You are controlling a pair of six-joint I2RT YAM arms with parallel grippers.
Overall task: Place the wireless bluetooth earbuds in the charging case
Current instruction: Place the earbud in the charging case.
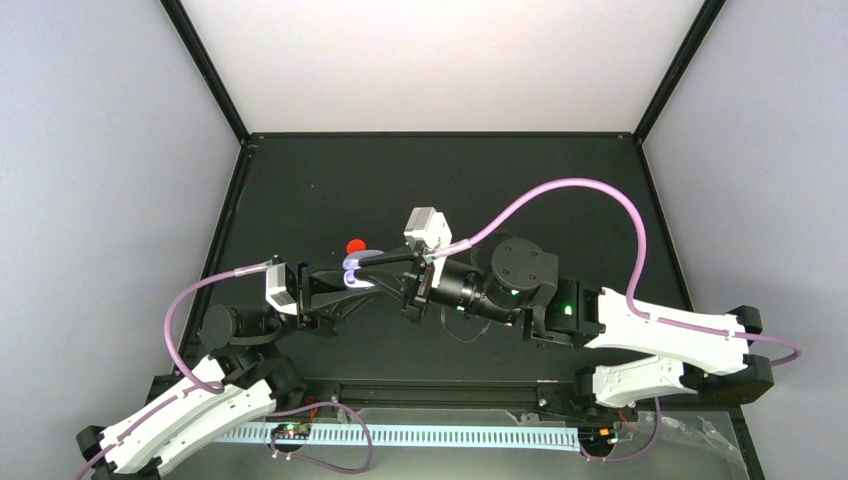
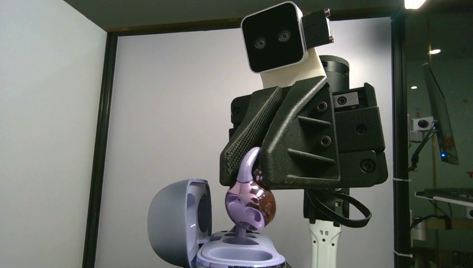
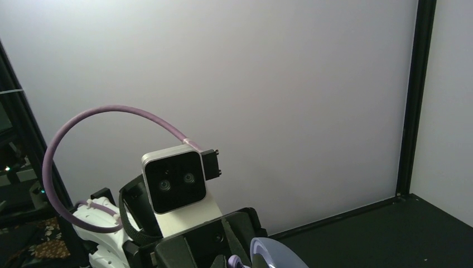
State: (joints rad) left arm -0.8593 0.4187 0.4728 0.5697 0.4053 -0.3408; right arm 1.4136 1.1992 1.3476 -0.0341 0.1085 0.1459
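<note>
The charging case is pale lavender and stands open, with its lid raised on the left. My left gripper is shut on the case at mid-table. From the right, my right gripper is shut on one purple earbud by its curved wing. The earbud hangs just over the case, its stem tip reaching into the far well. The near well is empty. In the right wrist view only the lid's rim shows at the bottom edge, beside the left gripper's body.
A small round red cap lies on the black mat just behind the two grippers. Purple cables arc over the back right of the table. White walls and black frame posts enclose the work area.
</note>
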